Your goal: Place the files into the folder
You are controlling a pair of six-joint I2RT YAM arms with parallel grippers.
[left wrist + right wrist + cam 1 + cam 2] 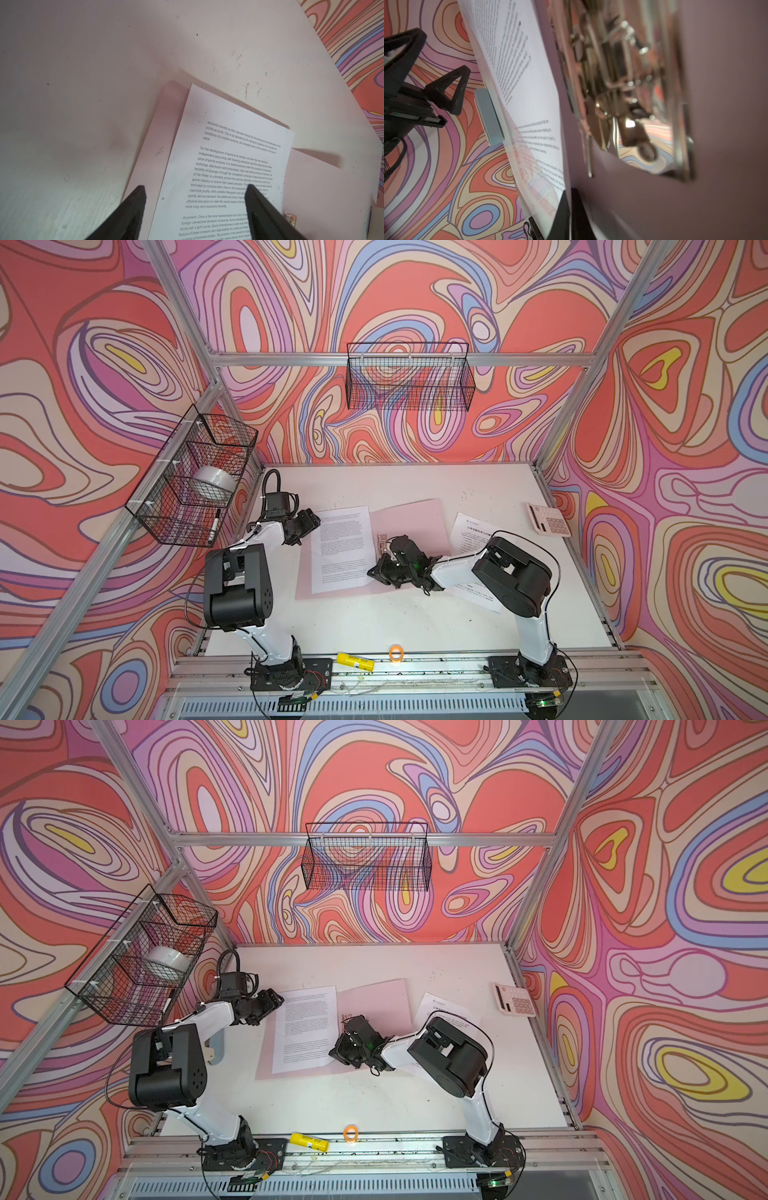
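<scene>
A thin pale pink plastic folder (pixel 415 522) lies open mid-surface (pixel 374 622). A white printed paper sheet (pixel 340 547) lies on its 9 o'clock half, with a small silver metal clip (pixel 381 543) at the spine, just beside the sheet. A second white paper sheet with a heading (pixel 469 531) lies at the folder's 3 o'clock. A pink-and-white calculator (pixel 548 519) is at 2 o'clock, near the surface's edge. A yellow tube (pixel 355 660) and an orange ring (pixel 397 652) sit at the 6 o'clock edge.

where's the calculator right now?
In both top views, the calculator lies at the table's right edge, toward the back, just right of the logo-headed sheet.
</scene>
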